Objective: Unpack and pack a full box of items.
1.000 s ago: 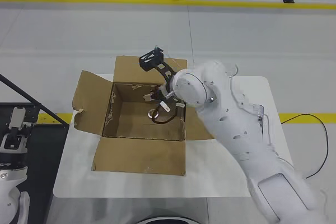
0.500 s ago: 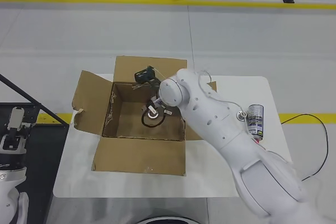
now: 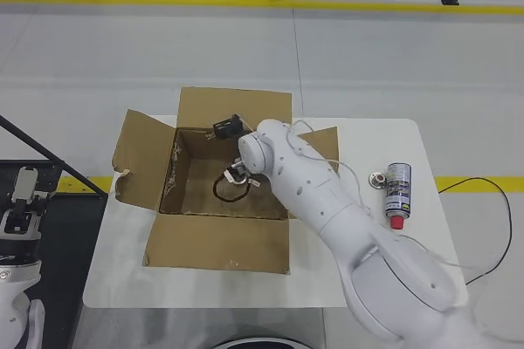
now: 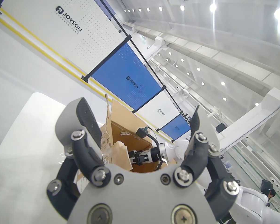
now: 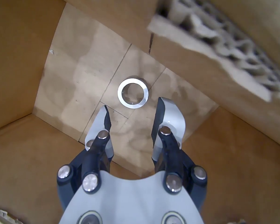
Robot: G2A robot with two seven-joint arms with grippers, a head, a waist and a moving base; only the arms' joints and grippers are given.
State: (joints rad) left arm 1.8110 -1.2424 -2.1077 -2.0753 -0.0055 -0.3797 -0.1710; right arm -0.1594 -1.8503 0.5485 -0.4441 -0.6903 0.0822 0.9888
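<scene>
An open cardboard box point(image 3: 218, 246) stands in the middle of the white table point(image 3: 122, 279), flaps folded out. My right arm reaches into it from the right. Inside, my right gripper point(image 5: 133, 113) is open and hangs just above the box floor point(image 5: 79, 71). A shiny metal ring point(image 5: 133, 92) lies flat on that floor, a little beyond the fingertips and clear of them. My left gripper point(image 4: 140, 107) is open and empty, off the table's left side, pointing up toward the ceiling. From there the box point(image 4: 128, 129) is farther off.
A spray can point(image 3: 396, 194) lies on the table to the right of the box, with a small round object point(image 3: 378, 181) beside it. The box's torn corrugated wall point(image 5: 214, 47) is close to the right gripper. A black cart point(image 3: 70, 227) stands left of the table.
My right arm has swung left and lower into the box, uncovering the spray can on the table. The left arm has not moved.
</scene>
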